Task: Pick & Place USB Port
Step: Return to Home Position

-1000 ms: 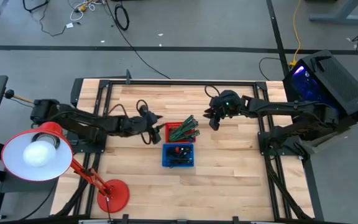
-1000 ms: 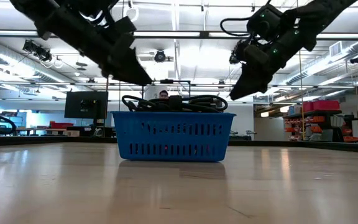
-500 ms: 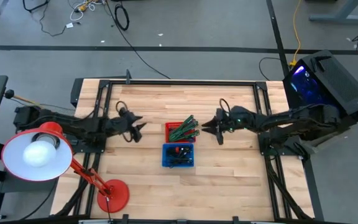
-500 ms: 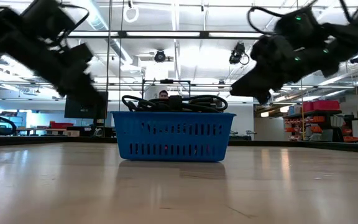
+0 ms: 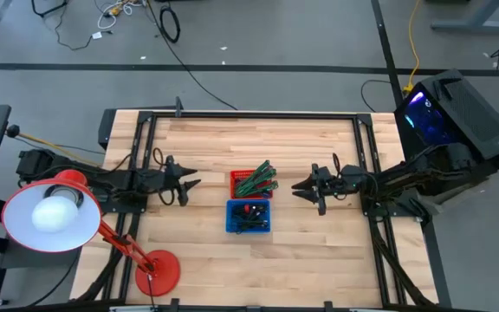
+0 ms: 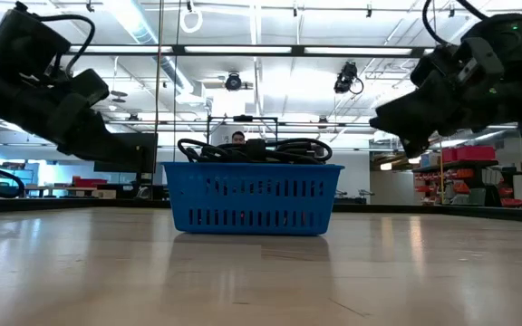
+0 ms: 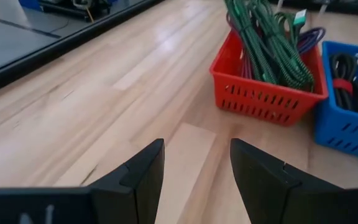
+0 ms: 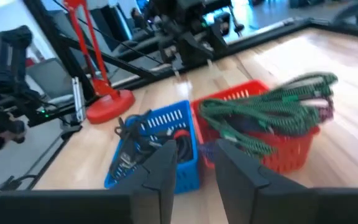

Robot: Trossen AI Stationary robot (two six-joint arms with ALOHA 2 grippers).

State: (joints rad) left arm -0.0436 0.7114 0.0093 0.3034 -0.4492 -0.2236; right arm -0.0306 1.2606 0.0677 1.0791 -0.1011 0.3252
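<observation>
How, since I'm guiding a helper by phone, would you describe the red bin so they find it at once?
At the middle of the wooden table two small slotted bins stand side by side. The red bin is the one farther from the desk lamp. It is heaped with green braided cables, while the blue bin beside it holds black cables.

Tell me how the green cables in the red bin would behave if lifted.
Probably floppy: the green cables loop loosely over the red bin. Likely to drag neighbours along, since they lie tangled together. The slotted bin looks light and might shift.
</observation>
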